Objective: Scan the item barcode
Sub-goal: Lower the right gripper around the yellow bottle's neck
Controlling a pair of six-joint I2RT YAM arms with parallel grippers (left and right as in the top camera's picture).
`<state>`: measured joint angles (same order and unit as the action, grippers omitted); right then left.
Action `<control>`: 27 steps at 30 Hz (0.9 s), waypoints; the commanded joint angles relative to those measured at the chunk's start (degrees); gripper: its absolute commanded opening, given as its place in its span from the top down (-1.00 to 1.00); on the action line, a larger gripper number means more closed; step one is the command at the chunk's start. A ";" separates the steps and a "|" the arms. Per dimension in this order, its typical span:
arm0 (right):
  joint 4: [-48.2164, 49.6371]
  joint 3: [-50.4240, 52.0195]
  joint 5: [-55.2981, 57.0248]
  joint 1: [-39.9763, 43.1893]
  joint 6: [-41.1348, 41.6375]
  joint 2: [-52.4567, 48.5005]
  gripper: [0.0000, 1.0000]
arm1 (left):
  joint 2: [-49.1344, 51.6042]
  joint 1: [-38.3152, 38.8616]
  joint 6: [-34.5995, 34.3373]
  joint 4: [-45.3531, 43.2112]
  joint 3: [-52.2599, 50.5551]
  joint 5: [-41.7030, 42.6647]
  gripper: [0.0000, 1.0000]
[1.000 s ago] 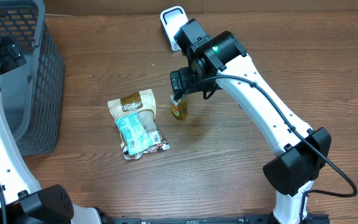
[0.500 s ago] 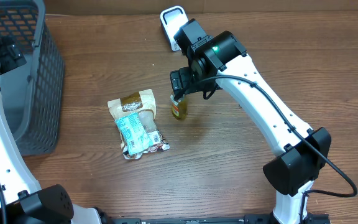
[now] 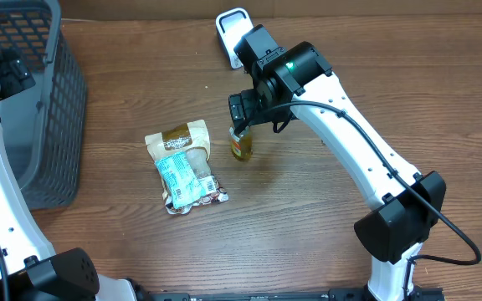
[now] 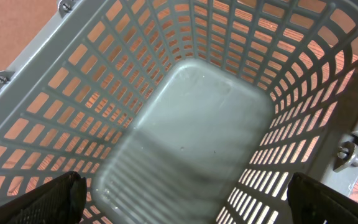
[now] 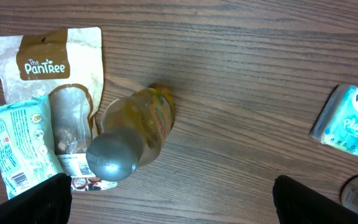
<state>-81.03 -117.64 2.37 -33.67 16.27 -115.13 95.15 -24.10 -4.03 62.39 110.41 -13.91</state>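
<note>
A wooden table [image 3: 308, 242] seen from above, with two white robot arms. The right gripper [image 3: 243, 113] hangs directly over a small bottle [image 3: 240, 144] of amber liquid that stands upright near the middle of the table. The wrist camera looks down on the bottle's grey cap, with the gripper's two fingers spread wide at the picture's lower corners – nothing between them, nothing touched.

Just left of the bottle lies a flat pouch [image 3: 180, 140] labelled "The PanTree", and a teal packet [image 3: 184, 178] overlaps the pouch's near end. That side is crowded. To the right of the bottle and nearer the viewer there is bare wood, crossed only by the right arm above it.

A grey slatted basket [image 3: 57, 125] sits at the table's left edge, partly out of frame. The left gripper [image 4: 188, 199] hovers above it with its fingers held wide, showing the basket's floor between them.

A white object [image 3: 231, 23] stands at the far edge. In the right wrist view a blue-and-white tissue pack [image 5: 347, 119] lies well apart from the bottle – the arm hides it from above.
</note>
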 commanded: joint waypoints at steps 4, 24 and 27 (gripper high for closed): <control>1.29 1.18 0.55 -0.07 0.02 0.90 -1.00 | -0.02 0.13 1.07 -0.02 0.81 0.42 -0.99; 7.26 5.57 -2.03 -2.75 1.95 0.13 -1.00 | -0.02 0.13 1.07 -0.02 0.81 0.42 -0.99; 8.55 7.41 -2.03 -2.95 1.92 0.11 -1.00 | -0.02 0.11 1.07 -0.02 0.81 0.42 -0.99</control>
<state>-73.32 -112.18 0.40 -36.38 17.87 -115.13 95.15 -24.10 -4.03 62.39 110.41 -13.91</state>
